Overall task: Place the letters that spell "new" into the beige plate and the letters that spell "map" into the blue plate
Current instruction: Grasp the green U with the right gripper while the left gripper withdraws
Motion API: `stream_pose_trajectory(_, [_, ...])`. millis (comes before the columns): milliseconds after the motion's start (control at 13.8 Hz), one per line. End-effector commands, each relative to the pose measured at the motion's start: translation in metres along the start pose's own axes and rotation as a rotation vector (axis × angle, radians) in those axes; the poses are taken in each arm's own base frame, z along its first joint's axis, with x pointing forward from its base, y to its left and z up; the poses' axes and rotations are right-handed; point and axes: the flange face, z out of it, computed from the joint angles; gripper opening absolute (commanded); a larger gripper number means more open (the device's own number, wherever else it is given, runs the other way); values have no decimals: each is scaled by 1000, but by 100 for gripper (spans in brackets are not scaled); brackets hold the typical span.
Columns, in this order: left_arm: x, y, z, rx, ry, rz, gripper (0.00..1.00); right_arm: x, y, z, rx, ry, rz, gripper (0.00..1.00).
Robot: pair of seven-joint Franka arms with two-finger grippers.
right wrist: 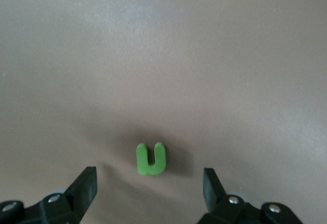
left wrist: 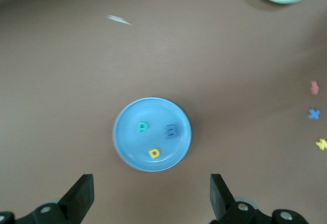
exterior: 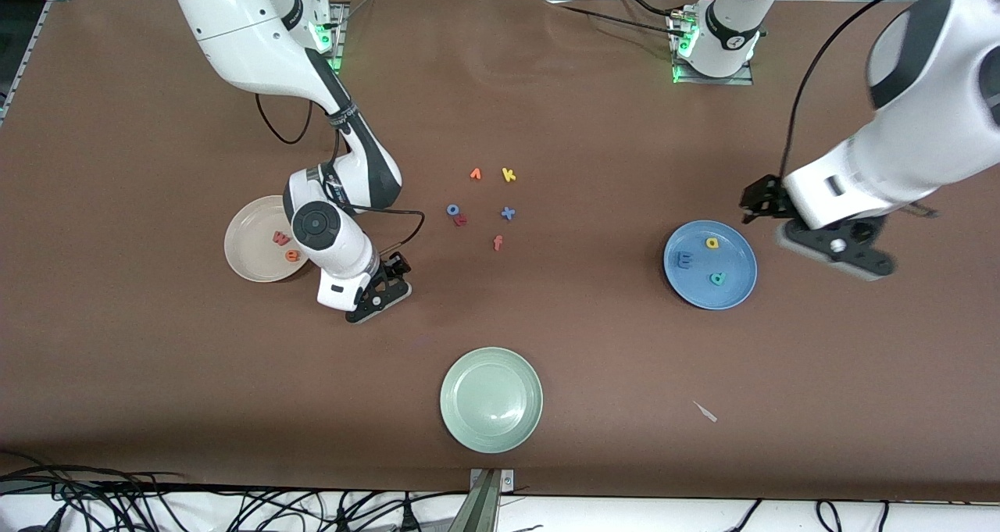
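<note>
The beige plate holds the pinkish-red w and the orange e. Beside it, toward the table's middle, my right gripper hangs low over the cloth. In the right wrist view the green n lies flat just ahead of the open right gripper, touching neither finger; the front view hides it. The blue plate carries the blue m, the yellow letter and the teal letter. My left gripper is raised beside that plate, open and empty.
A pale green plate sits nearest the front camera. Loose letters lie mid-table: orange v-shape, yellow k, blue o, blue x, salmon f. A white scrap lies near the front edge.
</note>
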Motion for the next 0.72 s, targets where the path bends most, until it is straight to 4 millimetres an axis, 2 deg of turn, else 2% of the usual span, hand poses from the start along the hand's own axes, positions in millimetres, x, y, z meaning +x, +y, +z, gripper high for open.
stream_pose_trajectory(0, [-28, -36, -24, 23, 15, -149, 100, 10, 0, 7, 8, 9, -18, 81])
stream_pose_trajectory(72, [-39, -39, -20, 12, 5, -192, 100, 9, 0, 9, 8, 6, -19, 79])
stream_pose_trajectory(217, [-54, -28, -12, -29, 37, -229, 100, 9, 0, 11, 8, 4, -20, 72])
stream_pose_trajectory(362, [-68, -19, -6, -9, 67, -215, 100, 9, 0, 12, 9, 3, -19, 58])
stream_pose_trajectory(507, [-72, -18, -9, -3, 79, -214, 100, 8, -2, 16, 12, -3, -16, 39])
stream_pose_trajectory(652, [-75, -25, -9, -3, 73, -217, 100, 10, -3, 14, 12, 2, -7, 24])
